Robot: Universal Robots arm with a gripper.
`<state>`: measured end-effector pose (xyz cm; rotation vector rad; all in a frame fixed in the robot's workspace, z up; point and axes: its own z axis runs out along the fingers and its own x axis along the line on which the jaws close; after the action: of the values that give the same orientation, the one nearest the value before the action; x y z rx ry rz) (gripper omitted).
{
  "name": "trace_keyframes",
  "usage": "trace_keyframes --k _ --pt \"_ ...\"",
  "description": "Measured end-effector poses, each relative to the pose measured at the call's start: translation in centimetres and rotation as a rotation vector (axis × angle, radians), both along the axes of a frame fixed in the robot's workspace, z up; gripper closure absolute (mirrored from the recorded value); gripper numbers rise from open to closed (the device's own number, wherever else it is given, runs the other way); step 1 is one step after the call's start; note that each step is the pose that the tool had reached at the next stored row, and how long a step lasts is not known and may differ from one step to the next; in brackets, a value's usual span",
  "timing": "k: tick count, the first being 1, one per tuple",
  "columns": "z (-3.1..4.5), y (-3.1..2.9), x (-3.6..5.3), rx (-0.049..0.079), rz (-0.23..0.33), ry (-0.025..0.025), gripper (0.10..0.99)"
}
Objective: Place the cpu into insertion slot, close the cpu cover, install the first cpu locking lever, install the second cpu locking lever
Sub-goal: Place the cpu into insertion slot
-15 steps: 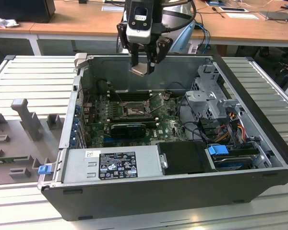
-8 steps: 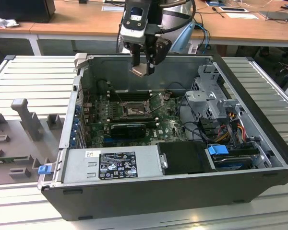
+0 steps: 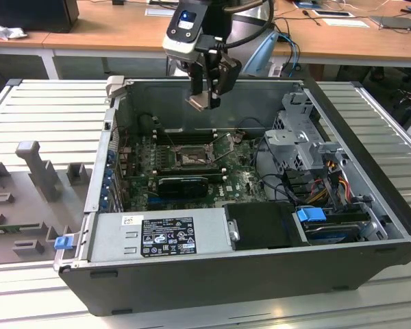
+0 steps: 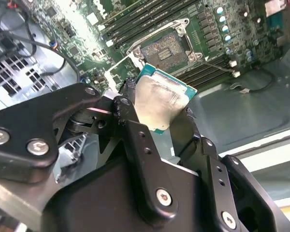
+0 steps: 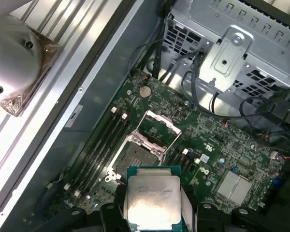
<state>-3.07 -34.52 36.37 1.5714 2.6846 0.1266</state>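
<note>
Open desktop computer case [image 3: 192,281] lying on its side on a slatted metal table [image 3: 48,103], with the arm's gripper [image 3: 207,96] poised above the case's rear edge. The gripper's two black fingers [image 4: 130,121] are closed part-way onto opposite edges of the cpu [image 4: 159,104], whose pale metal lid and green rim show between them in both wrist views; the chip hangs in the air, well apart from the board. Below it, on the green motherboard [image 5: 208,145], the insertion slot [image 5: 129,157] lies with its contact field exposed. The cpu cover [image 5: 157,128] stands tilted up on the side of the socket that faces the drive cage [image 5: 232,53], its open centre showing the board behind. Long black memory slots [image 5: 104,140] flank the socket. A round coin cell [image 5: 145,91] sits near the case wall. In the exterior view a black expansion card [image 3: 183,184] lies just in front of the socket, the power supply [image 3: 161,236] fills the near edge, and bundled cables [image 3: 281,175] run on the exterior view's right.
</note>
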Motion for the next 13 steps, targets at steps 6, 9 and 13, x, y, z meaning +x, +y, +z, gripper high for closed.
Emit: trace_keyframes --k 6,9,13 --pt "-0.09 0.00 0.00 0.000 -0.109 0.0000 0.557" --pt "-0.15 0.00 0.00 0.000 -0.175 0.0000 0.557" --pt "-0.25 0.00 0.00 0.000 -0.246 0.0000 0.557"
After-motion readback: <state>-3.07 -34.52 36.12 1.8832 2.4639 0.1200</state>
